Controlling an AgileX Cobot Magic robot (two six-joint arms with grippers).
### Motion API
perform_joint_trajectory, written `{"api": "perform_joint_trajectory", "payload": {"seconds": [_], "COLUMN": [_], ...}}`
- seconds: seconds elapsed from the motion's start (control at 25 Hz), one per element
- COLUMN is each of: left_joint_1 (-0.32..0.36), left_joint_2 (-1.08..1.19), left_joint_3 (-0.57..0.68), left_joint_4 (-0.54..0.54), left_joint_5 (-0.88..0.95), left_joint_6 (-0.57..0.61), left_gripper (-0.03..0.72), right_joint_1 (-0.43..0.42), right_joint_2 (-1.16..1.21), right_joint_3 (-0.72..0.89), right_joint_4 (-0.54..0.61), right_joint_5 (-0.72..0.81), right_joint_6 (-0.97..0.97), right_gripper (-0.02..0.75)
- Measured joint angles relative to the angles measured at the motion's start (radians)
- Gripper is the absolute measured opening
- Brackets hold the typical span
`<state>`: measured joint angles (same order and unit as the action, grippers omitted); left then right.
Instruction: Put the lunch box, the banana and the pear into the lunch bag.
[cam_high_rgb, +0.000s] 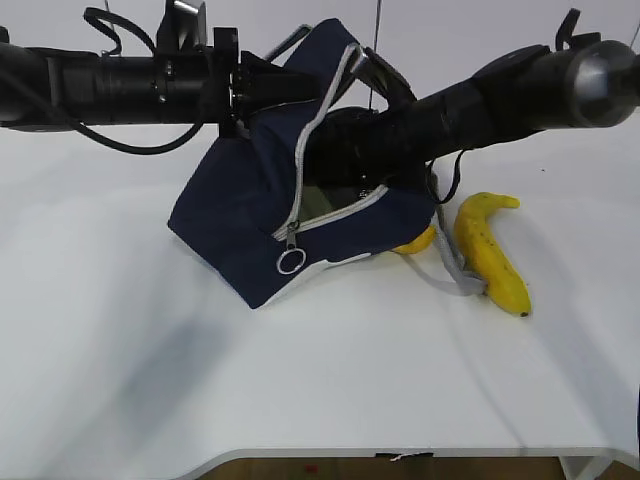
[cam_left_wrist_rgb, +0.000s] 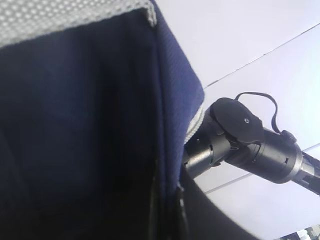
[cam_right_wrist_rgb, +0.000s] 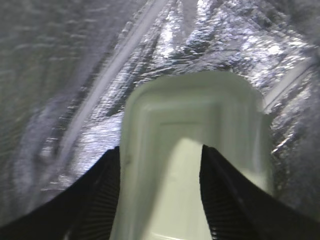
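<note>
So the left arm is basically acting as a third hand here: its fingers (cam_high_rgb: 243, 88) are pressed together on the top edge of the lunch bag (cam_high_rgb: 250, 215), holding the mouth tipped up and open so the other arm can get inside. You can't see the fingertips themselves in the left wrist view, just navy fabric right up against the camera.

The right arm goes straight through the opening. In its wrist view the right fingers (cam_right_wrist_rgb: 160, 195) are over the lunch box (cam_right_wrist_rgb: 192, 145), pale green lid beneath them, silver foil lining all around. They look spread a bit, and they have let go of the box. My guess is it's been set down at the bottom.

Contents so far: just the lunch box. The banana (cam_high_rgb: 490, 250) lies on the table (cam_high_rgb: 150, 380) outside, beside the bag's grey strap, and the pear (cam_high_rgb: 418, 242) peeks out right against the bag's side, also outside.
</note>
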<state>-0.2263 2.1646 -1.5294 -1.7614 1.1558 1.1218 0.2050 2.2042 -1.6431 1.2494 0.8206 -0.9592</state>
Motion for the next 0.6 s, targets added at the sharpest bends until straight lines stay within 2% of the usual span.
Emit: {"api": "perform_joint_trajectory", "payload": {"seconds": [0.2, 0.6], "left_joint_1": [0.0, 0.0], "left_joint_2": [0.0, 0.002], "left_joint_3": [0.0, 0.0], "left_joint_4": [0.0, 0.0], "left_joint_5": [0.0, 0.0], "left_joint_6": [0.0, 0.002], "left_gripper": [0.005, 0.005], "right_joint_1": [0.0, -0.014], "right_joint_2": [0.0, 0.0], "right_joint_3": [-0.003, -0.003], "right_joint_4": [0.025, 0.023], "right_joint_5": [0.014, 0.078], "right_joint_6": [0.0, 0.0], "right_gripper": [0.41, 0.415]}}
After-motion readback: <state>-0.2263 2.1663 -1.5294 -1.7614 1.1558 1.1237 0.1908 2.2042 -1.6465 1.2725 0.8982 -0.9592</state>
